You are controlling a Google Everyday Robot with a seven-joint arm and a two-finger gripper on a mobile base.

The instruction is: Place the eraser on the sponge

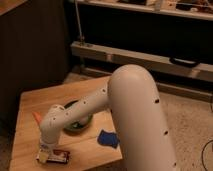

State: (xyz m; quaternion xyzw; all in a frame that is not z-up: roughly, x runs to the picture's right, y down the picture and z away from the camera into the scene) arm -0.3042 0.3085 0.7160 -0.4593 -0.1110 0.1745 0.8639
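Gripper down low at the near left edge of the light wooden table, at the end of the thick white arm with its small dark dots. Right at the flat black rectangular eraser with the white label face, touching it. Spread, pressed together or pinching the block? Cannot tell, too much hidden by the wrist.

Eraser flat on the wood, directly below and just right of the gripper, long side running along the table's front edge. Small dark blue soft sponge well off to the gripper's right and a little farther back, lying flat near the front edge, clearly apart from the eraser. Round green plate behind and to the right of the gripper, between it and the sponge, half covered by the forearm. Orange carrot just behind the gripper, slightly left, tip poking out beside the wrist joint.

Far beyond, a grey metal rail across a dark shelf unit, and speckled floor off to the right.
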